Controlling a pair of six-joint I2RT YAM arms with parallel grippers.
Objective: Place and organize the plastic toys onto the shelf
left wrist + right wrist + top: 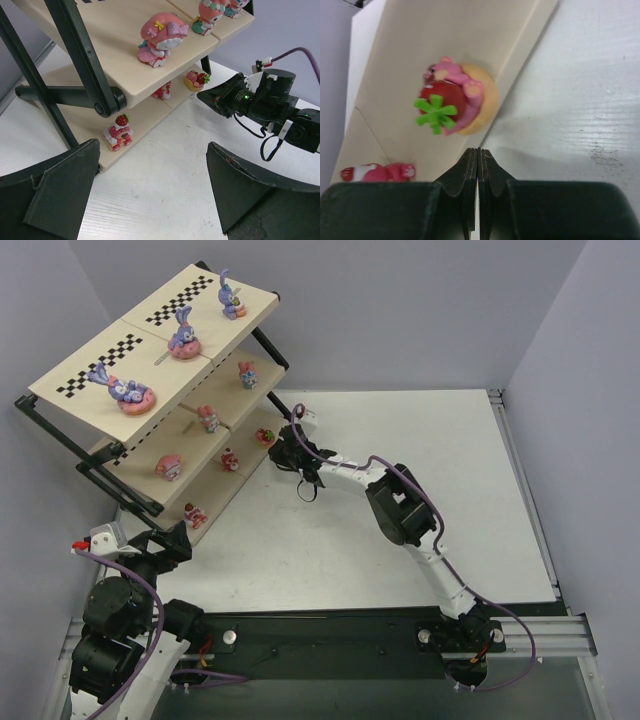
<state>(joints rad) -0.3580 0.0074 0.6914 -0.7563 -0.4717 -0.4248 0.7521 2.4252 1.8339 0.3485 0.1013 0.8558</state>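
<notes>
As R fingers (472, 167) sit pressed together, empty, beside the strawberry toy (452, 107), we should nudge it gently inward; L fingers (55, 190) spread.

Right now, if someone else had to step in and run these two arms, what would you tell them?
Left fingers: open and empty, hovering high by the near end of the shelf.
Right fingers: shut on nothing, just off the bottom board beside the strawberry-topped toy.
Toys: three purple bunnies on the top board, three pink figures on the middle board, and two small reddish figures plus the strawberry-topped toy on the bottom board.
Done: all nine toys in sight are on the shelf; none shows on the table.
Left: probably only tidying, then drawing the arms back.
</notes>
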